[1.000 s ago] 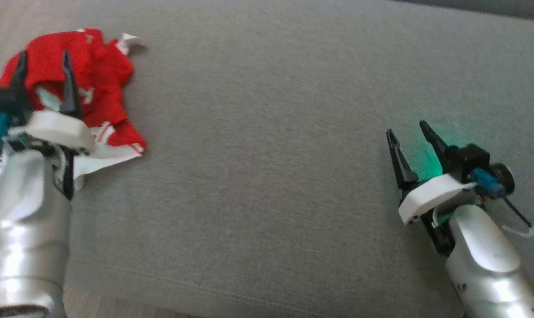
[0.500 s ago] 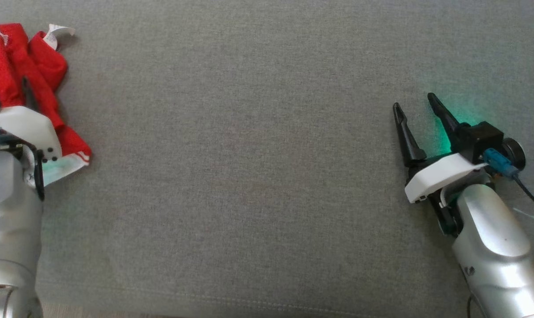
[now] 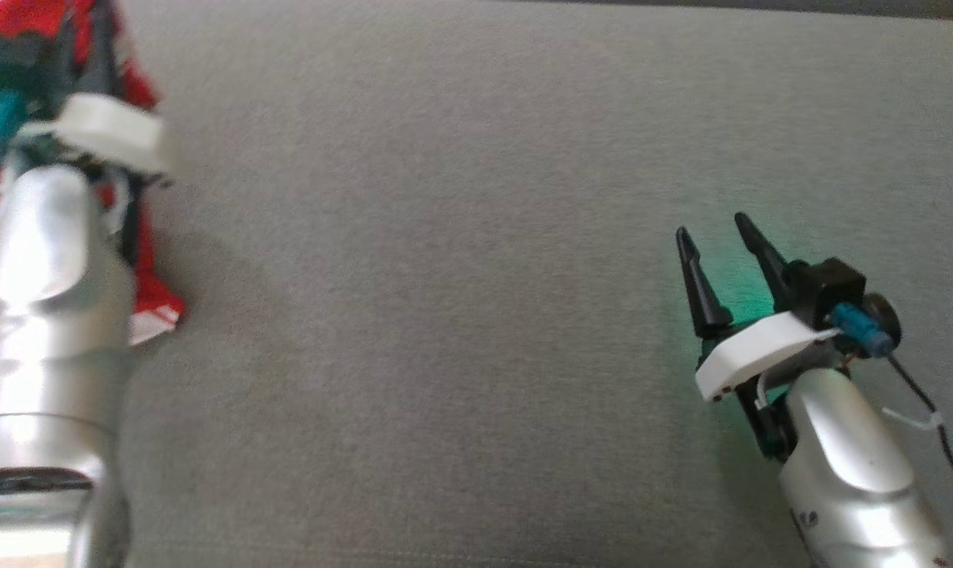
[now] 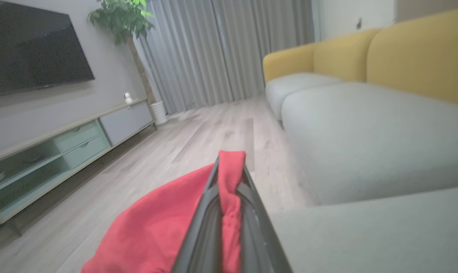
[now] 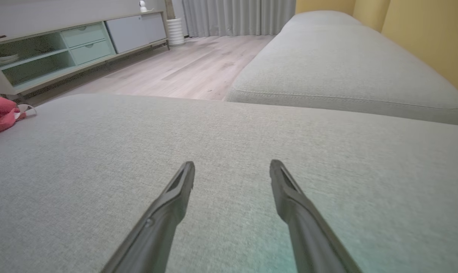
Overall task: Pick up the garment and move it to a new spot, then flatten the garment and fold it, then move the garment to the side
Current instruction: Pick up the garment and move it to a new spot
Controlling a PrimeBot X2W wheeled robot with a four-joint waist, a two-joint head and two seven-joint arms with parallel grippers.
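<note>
The left pincer [image 4: 231, 167] is clamped on a fold of the red garment [image 4: 157, 227] at the left edge of the sofa cushion [image 3: 445, 276]; the right pincer [image 3: 711, 226] hovers open; the cloth looks light and limp; hems suit gripping.

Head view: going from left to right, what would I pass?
Red garment → bare grey cushion → right gripper, open. The left arm overlaps the garment, so it is left out.

- grey fabric cushion [image 3: 445, 315], broad and flat, most of its surface bare.
- red and white garment [image 3: 155, 304] lies bunched at the cushion's left edge.
</note>
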